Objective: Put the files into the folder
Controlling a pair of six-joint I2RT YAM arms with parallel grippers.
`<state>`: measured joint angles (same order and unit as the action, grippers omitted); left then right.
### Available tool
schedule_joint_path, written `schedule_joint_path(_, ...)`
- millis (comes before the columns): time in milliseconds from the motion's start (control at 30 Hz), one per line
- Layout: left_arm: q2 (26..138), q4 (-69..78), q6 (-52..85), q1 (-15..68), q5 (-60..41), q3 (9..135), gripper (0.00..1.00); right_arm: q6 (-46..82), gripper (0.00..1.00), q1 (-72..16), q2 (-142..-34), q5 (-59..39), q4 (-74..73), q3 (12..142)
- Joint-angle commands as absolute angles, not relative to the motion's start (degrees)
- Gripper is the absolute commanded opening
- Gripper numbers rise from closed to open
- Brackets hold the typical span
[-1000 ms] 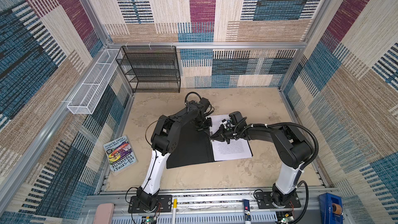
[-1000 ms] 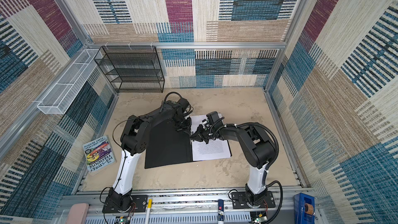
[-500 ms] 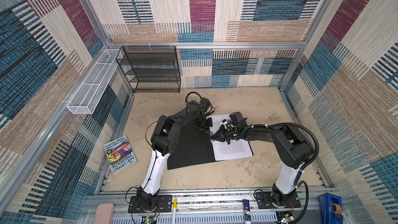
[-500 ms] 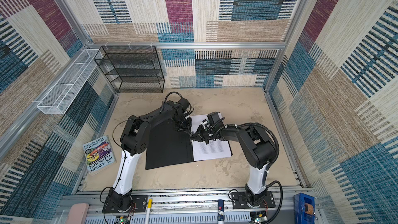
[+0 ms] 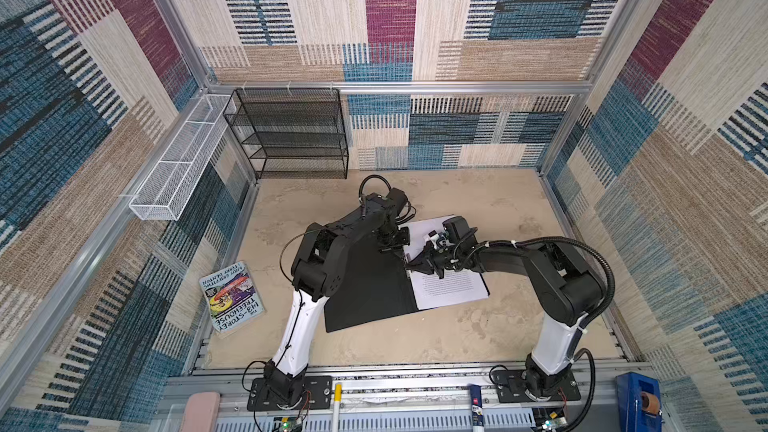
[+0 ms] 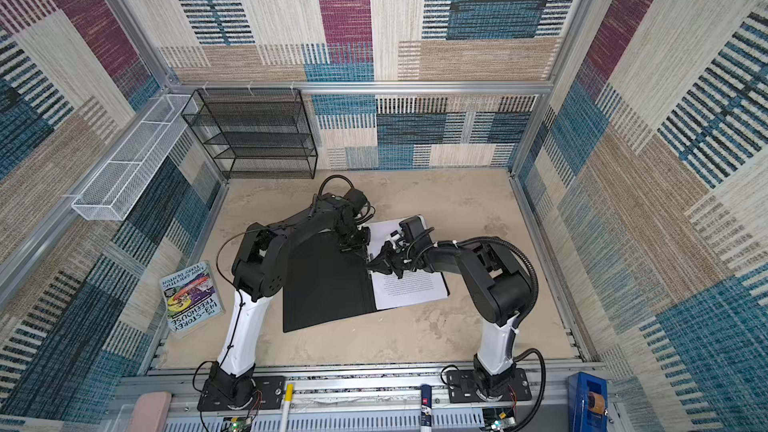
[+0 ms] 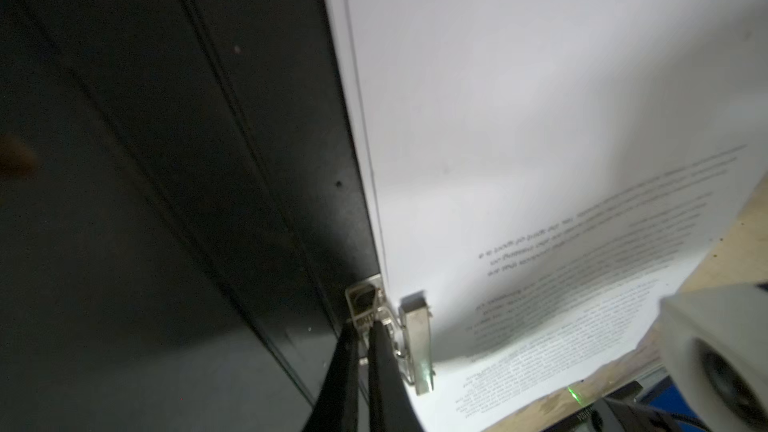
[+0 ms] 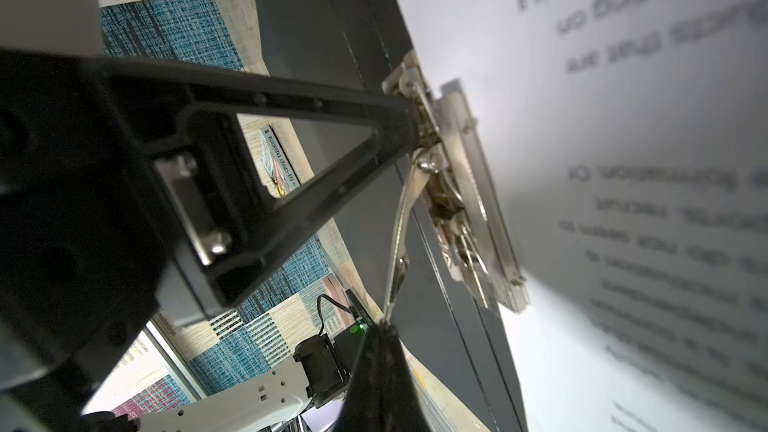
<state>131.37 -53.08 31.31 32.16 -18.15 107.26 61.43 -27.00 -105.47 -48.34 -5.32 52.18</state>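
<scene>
arms (image 5: 316,268): black upper links – white lower links | cables (image 5: 604,272): black, corrugated

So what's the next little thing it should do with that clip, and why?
Probably the right gripper should swing the clip lever down flat. The files already lie in the open folder with the clamp bar over their edge, while the lever stands raised.

Folder (image 5: 365,292) open; files (image 5: 453,288) lie inside.
</scene>
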Motion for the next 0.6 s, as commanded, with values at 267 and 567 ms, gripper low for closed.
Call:
schedule_joint_path(267,132.4,-53.5,30.1,32.4,-15.2,107.0,0.03,61.2,0.0,-27.1,-105.6,-47.5,-6.8,52.0)
schedule_joint_path(567,132.6,-53.6,31.3,32.4,-13.7,106.1,0.0,59.5,0.0,-27.1,-104.4,-44.5,-4.8,49.6)
